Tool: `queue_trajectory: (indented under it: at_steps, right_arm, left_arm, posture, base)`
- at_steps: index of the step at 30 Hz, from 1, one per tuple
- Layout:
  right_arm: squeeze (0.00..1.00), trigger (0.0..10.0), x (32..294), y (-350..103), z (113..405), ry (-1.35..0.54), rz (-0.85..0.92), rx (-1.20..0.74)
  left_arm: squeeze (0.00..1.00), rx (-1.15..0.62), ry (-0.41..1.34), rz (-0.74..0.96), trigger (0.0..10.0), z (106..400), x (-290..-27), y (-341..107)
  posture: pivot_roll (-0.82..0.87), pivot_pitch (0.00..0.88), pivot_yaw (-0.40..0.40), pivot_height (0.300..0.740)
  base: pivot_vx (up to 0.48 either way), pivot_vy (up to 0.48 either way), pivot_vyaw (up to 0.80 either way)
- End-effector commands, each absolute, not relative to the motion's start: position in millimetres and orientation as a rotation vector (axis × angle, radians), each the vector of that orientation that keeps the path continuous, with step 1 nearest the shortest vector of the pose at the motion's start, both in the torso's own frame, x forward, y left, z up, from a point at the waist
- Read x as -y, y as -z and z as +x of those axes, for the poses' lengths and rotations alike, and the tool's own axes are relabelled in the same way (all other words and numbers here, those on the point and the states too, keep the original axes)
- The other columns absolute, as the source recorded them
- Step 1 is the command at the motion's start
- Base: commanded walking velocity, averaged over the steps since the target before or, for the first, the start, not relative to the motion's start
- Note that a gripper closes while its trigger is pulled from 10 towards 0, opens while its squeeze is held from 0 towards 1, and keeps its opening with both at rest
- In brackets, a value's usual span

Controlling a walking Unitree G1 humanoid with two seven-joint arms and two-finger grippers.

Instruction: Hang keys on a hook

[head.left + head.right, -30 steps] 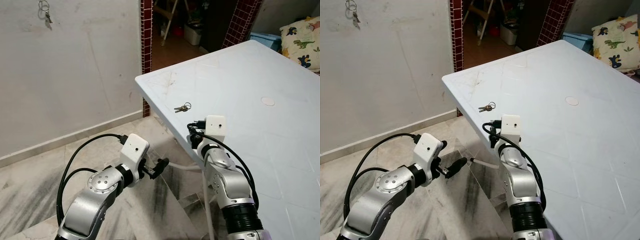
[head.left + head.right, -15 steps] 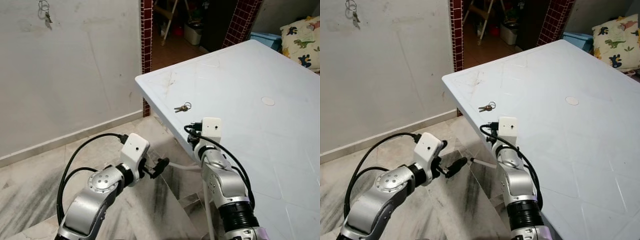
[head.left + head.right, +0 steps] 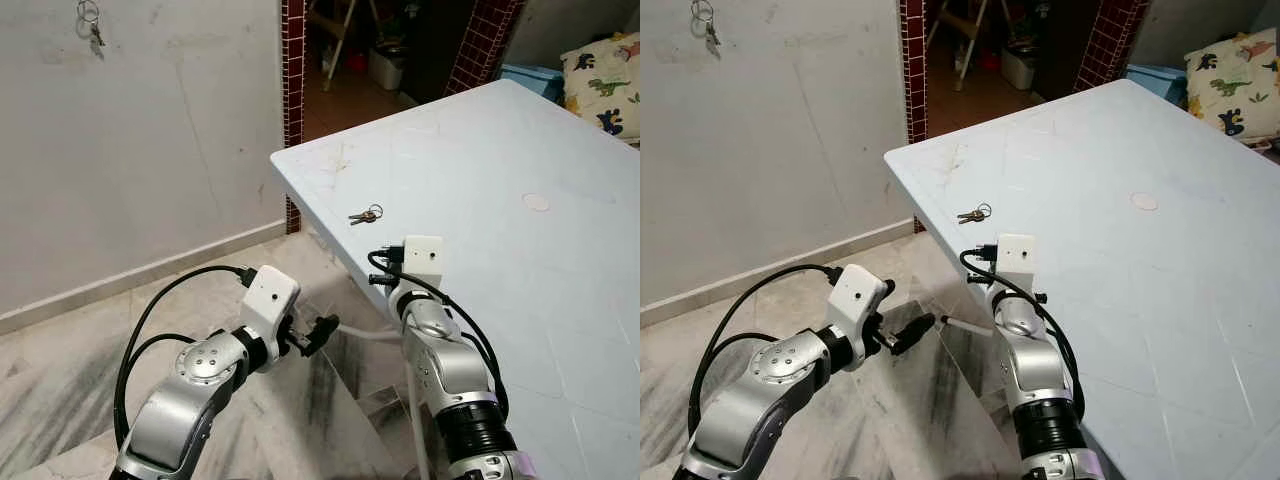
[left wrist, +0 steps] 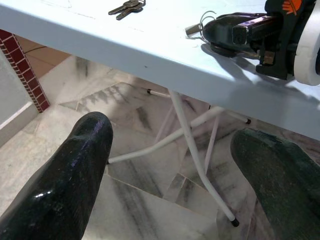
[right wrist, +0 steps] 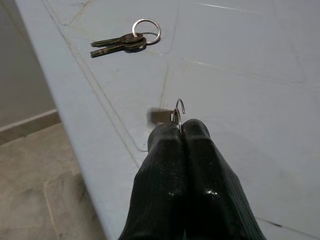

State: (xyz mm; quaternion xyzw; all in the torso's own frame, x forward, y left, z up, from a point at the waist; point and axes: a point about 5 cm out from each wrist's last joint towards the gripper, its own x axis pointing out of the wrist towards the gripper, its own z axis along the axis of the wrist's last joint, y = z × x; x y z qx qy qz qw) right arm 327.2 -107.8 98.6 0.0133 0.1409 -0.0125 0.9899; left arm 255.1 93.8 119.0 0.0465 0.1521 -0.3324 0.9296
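Keys (image 5: 124, 42) lie flat near bench (image 3: 560, 300) corner, ungrasped | right gripper (image 5: 178, 123) hovers just short of them, fingers pressed together pinching a key ring with a key on it, likely to hang on the wall hook | left gripper (image 4: 175, 165) spread, idle below bench edge.

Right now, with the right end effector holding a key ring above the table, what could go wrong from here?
1. The right end effector pinches the held key ring only at its fingertips, so it might slip out during the carry.
2. A second key set lies near the table edge and could be knocked off.
3. The wall hook already carries keys, so hanging may be crowded.
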Motion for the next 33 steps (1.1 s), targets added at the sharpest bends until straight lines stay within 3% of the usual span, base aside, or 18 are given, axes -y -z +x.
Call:
queue_trajectory:
  at_steps: [1,12,18,24,33]
  right_arm:
    - [0.0,0.0,113.4,-97.0,328.3,0.051,0.02,-0.287]
    - [0.0,0.0,122.9,-101.9,331.1,0.094,0.039,-0.235]
    - [0.0,0.0,135.6,-135.7,336.3,0.124,0.151,-0.009]
    - [0.0,0.0,147.3,-151.8,335.7,0.118,0.183,0.09]
    - [0.0,0.0,144.7,-161.3,328.7,-0.044,0.216,0.171]
  left_arm:
    - [0.0,-0.305,0.701,0.099,10.0,254.6,-89.8,-121.3]
    - [0.0,-0.289,0.692,0.101,10.0,257.3,-91.1,-123.7]
    - [0.0,-0.237,0.654,0.084,10.0,264.3,-92.0,-130.9]
    - [0.0,-0.184,0.634,0.057,10.0,269.3,-89.5,-138.0]
    - [0.0,-0.14,0.587,0.049,10.0,272.7,-91.7,-141.9]
  posture:
    - [0.22,0.093,-0.039,0.74]
    - [0.22,0.092,-0.033,0.74]
    - [0.21,0.083,-0.035,0.74]
    - [0.2,0.079,-0.037,0.74]
    - [0.19,0.076,-0.043,0.74]
  base:
    - [0.0,0.0,0.0]
    - [0.0,0.0,0.0]
    - [0.0,0.0,0.0]
    - [0.0,0.0,0.0]
    - [0.0,0.0,0.0]
